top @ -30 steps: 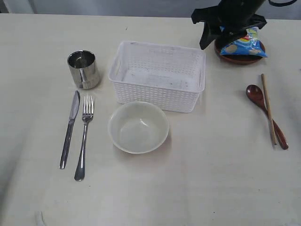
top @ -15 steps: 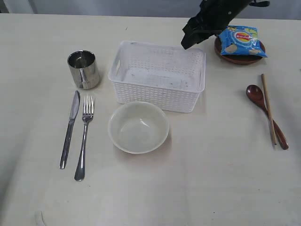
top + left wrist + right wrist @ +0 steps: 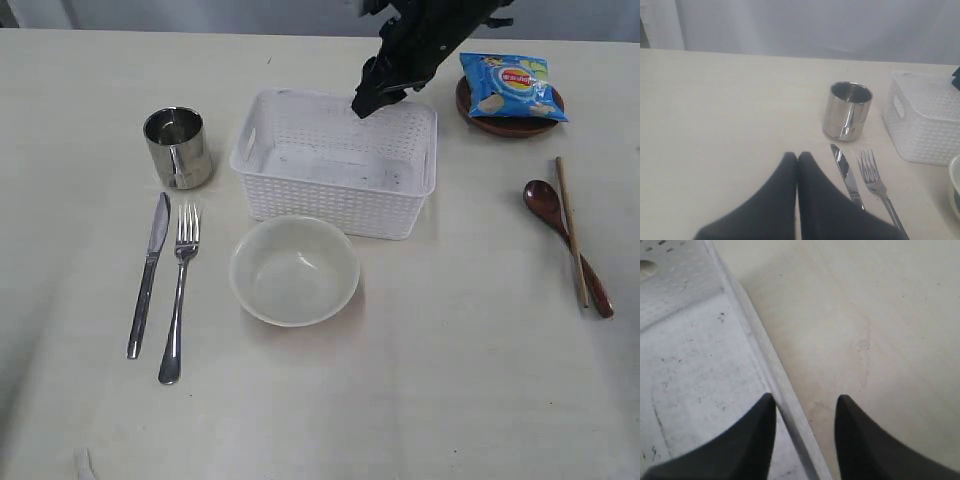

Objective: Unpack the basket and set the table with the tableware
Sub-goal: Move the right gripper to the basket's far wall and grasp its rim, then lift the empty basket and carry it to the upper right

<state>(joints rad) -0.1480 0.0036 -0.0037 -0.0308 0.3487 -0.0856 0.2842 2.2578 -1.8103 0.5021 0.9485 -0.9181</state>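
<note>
right pincer (image 3: 805,401): tips apart, straddling the basket (image 3: 340,205) far rim, one tip inside, one outside
left pincer (image 3: 797,159): tips together, holding nothing, low over bench (image 3: 450,380) beside knife (image 3: 846,174)
basket: mid-bench, nothing seen inside
bowl (image 3: 295,270): just in front of basket
mug (image 3: 178,147), fork (image 3: 180,290): left of basket
spoon (image 3: 565,245), chopsticks (image 3: 571,230): right side, crossing
plate (image 3: 500,127): far right, chip bag (image 3: 510,88) on it

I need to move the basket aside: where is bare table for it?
Bare: the wide strip of table nearest the camera, before the bowl; also between bowl and spoon. Crowded: left of the basket, with mug, knife, fork.
</note>
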